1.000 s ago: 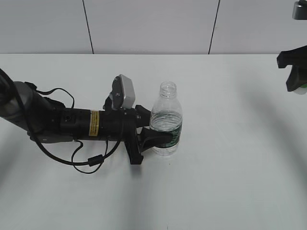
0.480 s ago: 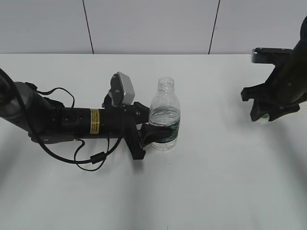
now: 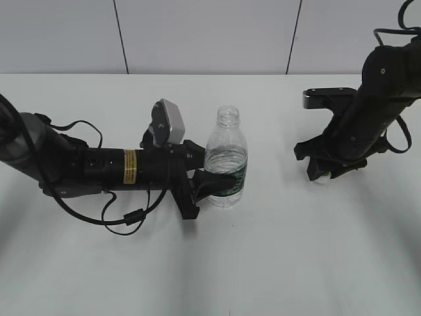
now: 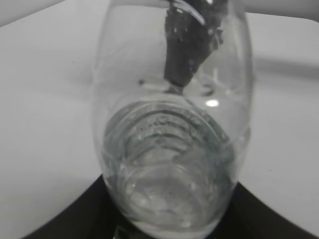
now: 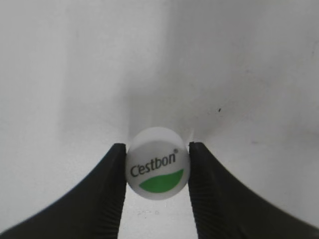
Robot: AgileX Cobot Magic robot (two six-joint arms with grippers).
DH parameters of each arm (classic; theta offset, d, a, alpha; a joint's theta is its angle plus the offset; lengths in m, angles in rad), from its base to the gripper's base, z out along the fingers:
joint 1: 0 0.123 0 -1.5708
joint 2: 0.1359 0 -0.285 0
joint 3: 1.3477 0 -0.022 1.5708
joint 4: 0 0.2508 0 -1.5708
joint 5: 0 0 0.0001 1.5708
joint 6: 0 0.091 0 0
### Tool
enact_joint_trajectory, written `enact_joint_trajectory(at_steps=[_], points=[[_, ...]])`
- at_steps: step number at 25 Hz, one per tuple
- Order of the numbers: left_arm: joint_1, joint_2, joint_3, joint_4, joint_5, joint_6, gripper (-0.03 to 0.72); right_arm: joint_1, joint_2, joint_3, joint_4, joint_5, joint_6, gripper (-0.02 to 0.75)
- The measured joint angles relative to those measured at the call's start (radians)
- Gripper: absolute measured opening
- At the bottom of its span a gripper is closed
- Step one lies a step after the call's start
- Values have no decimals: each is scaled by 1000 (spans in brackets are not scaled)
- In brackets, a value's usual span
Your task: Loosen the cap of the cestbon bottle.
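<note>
Exterior view: left gripper (image 3: 212, 186) clamped on uncapped cestbon bottle (image 3: 226, 161); right gripper (image 5: 157, 172) grasping cap (image 5: 157, 163) over table (image 3: 276, 263).

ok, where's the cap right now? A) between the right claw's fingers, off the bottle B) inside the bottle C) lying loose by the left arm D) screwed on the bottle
A: the right wrist view shows the cap pinched in the right claw, while the cestbon bottle stands with a bare open neck, gripped by the left claw.

White table (image 3: 276, 263), bottle (image 3: 227, 168) upright
</note>
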Motion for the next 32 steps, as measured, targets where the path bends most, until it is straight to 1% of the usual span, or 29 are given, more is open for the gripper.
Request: enact_joint_trajectory(at_steps=[5, 7, 8, 10, 12, 13, 14, 16, 17, 22, 23, 25, 28, 32], points=[[0, 0, 0, 0, 0, 0, 327, 0, 31, 0, -5, -11, -1, 299], [0, 0, 0, 0, 0, 0, 327, 0, 40, 0, -5, -11, -1, 314], [0, 0, 0, -1, 0, 0, 327, 0, 40, 0, -5, -11, -1, 343], [0, 0, 0, -1, 0, 0, 327, 0, 40, 0, -5, -11, -1, 440], [0, 0, 0, -1, 0, 0, 327, 0, 40, 0, -3, -11, -1, 563], [0, 0, 0, -1, 0, 0, 327, 0, 40, 0, -3, -8, -1, 601], [0, 0, 0, -1, 0, 0, 327, 0, 38, 0, -3, -6, -1, 617], [0, 0, 0, -1, 0, 0, 344, 0, 28, 0, -3, 11, -1, 623], [0, 0, 0, 0, 0, 1, 370, 0, 18, 0, -3, 18, -1, 617], [0, 0, 0, 3, 0, 1, 545, 0, -43, 0, -3, 23, -1, 594], [0, 0, 0, 5, 0, 1, 563, 0, -55, 0, -3, 28, -1, 592], [4, 0, 0, 14, -1, 1, 580, 0, -74, 0, -3, 41, -1, 592], [21, 0, 0, 38, -2, 1, 584, 0, -106, 0, -3, 71, -1, 592], [63, 0, 0, 85, -25, 1, 584, 0, -161, 0, -3, 90, -2, 592]])
